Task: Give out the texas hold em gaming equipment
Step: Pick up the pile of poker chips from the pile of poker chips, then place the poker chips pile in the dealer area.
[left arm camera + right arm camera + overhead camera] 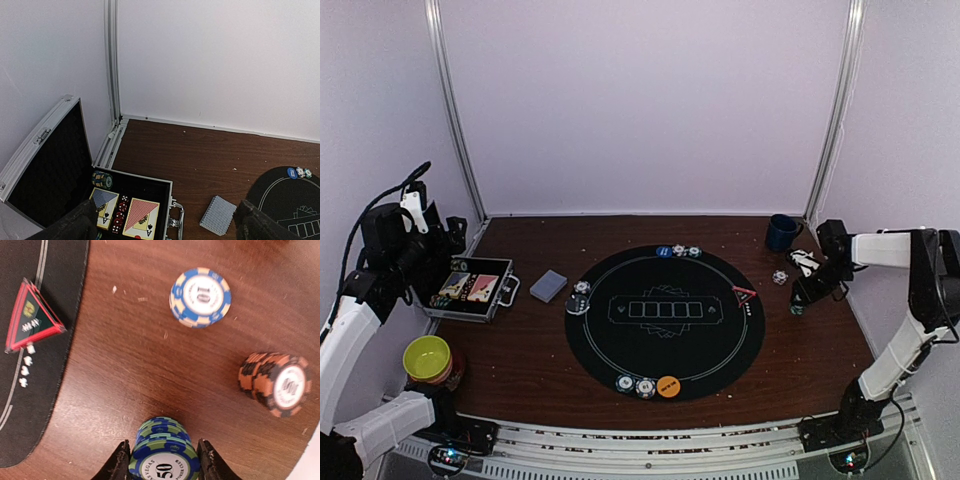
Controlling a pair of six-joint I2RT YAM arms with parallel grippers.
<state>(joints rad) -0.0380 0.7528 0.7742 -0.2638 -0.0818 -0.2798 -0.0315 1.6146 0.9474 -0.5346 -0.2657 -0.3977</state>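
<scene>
Chips come first. The green-and-blue chip stack [164,456] stands on the table [125,370] with its printed "50" face turned up toward the wrist camera, so its axis rises from the wood rather than running along it. It sits directly between the fingers [119,464] of the right end effector [164,462], with one finger at each side. The jaws are partly closed and seem to press on the stack's rim on both sides, though the contact sits at the very bottom edge of the view.

Ahead of that end effector and well apart from it, a single blue-and-cream chip [200,296] lies flat with its "10" face up. Off to one side, an orange-and-black stack [274,384] shows its "100" face and looks tilted. The red triangle marker [31,316] lies flat on the black mat [30,410], just inside the mat's edge. One of its corners aims out over the bare wood toward the chips.

The left end effector [168,209] is spread wide with nothing in it, and it hovers over the open case [50,165]. The deck of cards [218,215] lies face down on the table between the case and the mat. Its long axis runs roughly away from the arm bases and is slightly skewed.
</scene>
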